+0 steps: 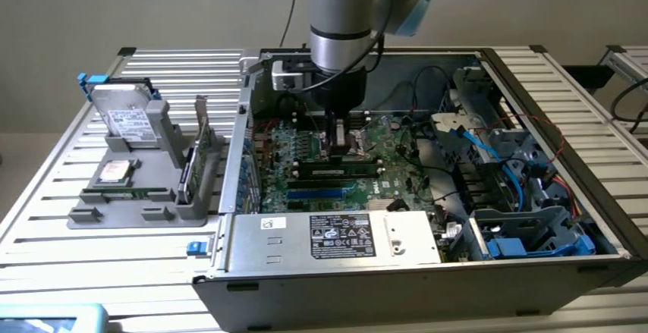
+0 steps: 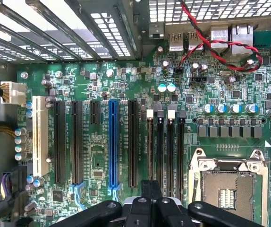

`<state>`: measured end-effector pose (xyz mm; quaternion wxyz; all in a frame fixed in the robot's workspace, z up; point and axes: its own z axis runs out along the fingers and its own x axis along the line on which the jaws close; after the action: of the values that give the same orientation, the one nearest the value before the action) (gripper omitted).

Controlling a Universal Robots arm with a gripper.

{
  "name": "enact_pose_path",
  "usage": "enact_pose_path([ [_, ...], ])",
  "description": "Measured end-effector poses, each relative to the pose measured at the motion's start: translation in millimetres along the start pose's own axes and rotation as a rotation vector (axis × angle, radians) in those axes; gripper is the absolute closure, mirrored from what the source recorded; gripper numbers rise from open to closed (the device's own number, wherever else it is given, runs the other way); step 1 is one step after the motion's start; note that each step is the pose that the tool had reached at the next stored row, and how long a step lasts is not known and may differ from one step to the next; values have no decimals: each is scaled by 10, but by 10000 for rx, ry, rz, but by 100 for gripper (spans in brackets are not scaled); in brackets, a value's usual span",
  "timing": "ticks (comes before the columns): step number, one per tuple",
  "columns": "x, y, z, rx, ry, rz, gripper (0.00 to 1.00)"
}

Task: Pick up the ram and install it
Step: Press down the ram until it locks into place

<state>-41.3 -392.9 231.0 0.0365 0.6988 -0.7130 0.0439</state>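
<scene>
The hand point(image 1: 339, 145) is positioned inside the open computer case point(image 1: 405, 272), low over the motherboard point(image 1: 390, 147). Its fingers are together. The ram point(image 1: 339, 171) is seen lying along a memory slot just below the hand, near the motherboard's middle. Outside the case, on the counter point(image 1: 61, 219), a grey holder point(image 1: 132, 215) is seen carrying a hard drive point(image 1: 127, 117).

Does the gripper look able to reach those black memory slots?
Probably yes: the case is open, the gripper hangs right over the memory slots, and the red-black wires lie off by the ports.
</scene>
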Motion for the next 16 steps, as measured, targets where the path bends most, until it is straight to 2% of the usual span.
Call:
enact_pose_path([
  [16, -10, 23, 36, -11, -52, -2, 89],
])
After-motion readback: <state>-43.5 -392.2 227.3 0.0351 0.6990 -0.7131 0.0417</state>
